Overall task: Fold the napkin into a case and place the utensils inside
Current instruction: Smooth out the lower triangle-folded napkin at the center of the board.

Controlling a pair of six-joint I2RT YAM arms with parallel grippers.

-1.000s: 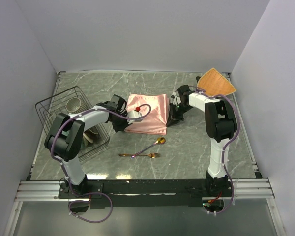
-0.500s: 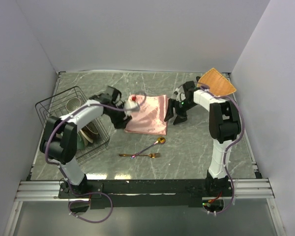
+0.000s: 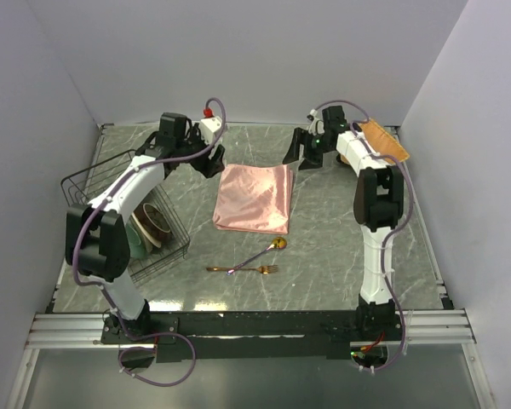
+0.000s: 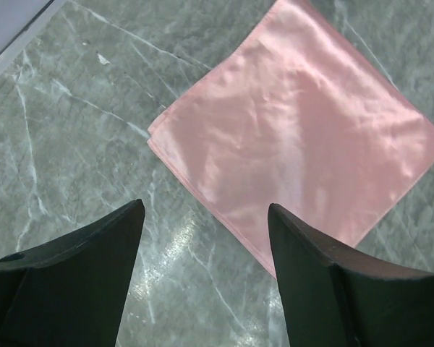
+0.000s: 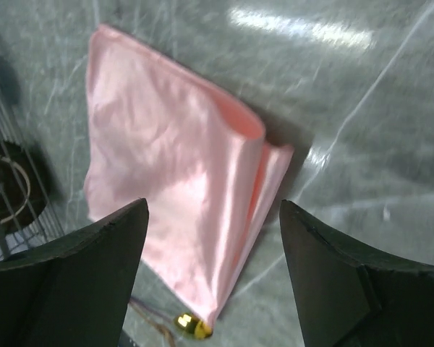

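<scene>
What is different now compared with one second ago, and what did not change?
Both grippers let go of the napkin: the left gripper and right gripper opened their fingers and drew back toward the far side of the table. The napkin stayed folded in place; the spoon and fork did not move.

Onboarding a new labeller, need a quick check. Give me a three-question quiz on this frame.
1. Multiple choice: relative to the napkin, the spoon and fork lie A) on it, B) on the table, nearer the arm bases, C) in the wire rack.
2. True or false: the left gripper and right gripper are both open and empty.
3. What lies at the table's far right corner?
Key: 1 B; 2 true; 3 the orange woven mat.
</scene>
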